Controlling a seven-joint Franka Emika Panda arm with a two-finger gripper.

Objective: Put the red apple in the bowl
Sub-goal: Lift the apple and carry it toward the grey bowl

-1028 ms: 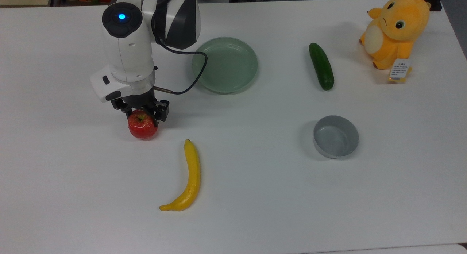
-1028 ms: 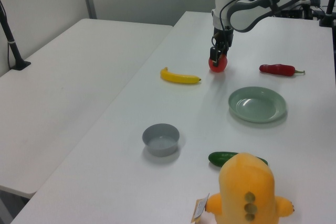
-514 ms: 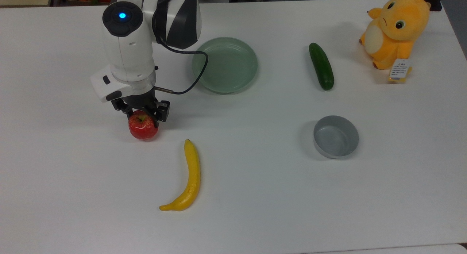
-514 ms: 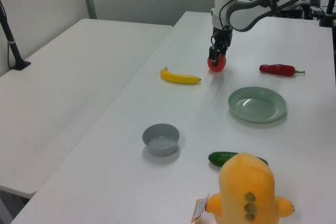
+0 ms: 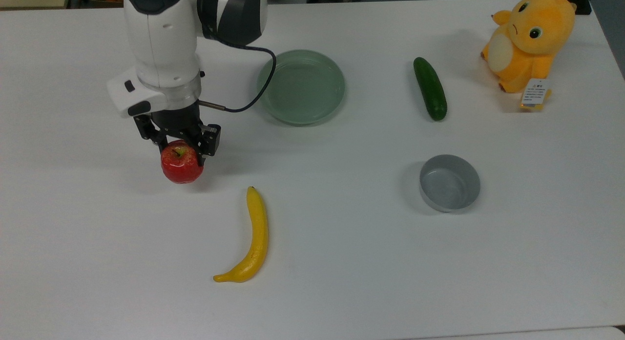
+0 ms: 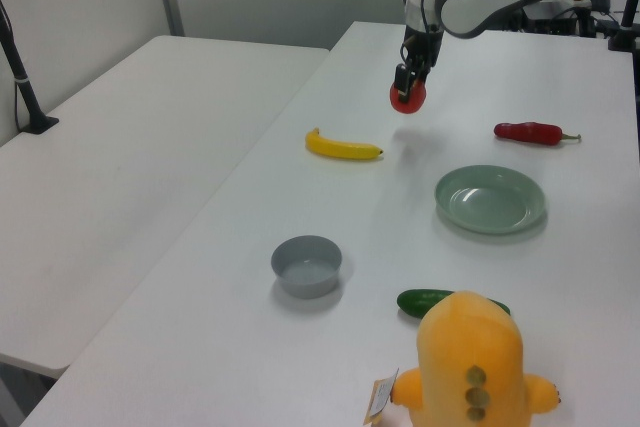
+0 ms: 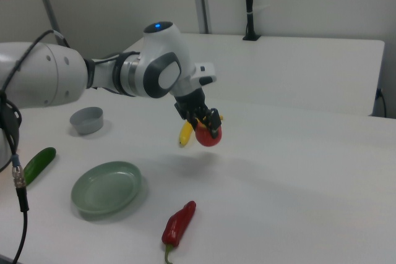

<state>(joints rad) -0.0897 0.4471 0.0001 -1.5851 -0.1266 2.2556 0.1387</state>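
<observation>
The gripper (image 5: 179, 143) is pinching the red apple (image 5: 181, 165) from above and holding it clear of the tabletop (image 5: 342, 262), with its shadow lying beneath it in the right view. Taking the bowl (image 5: 449, 182) as the landmark, the apple is hanging well apart from it toward the top view's left, the banana (image 5: 251, 237) is lying between them, and the cucumber (image 5: 430, 88) is sitting beyond the bowl.
</observation>
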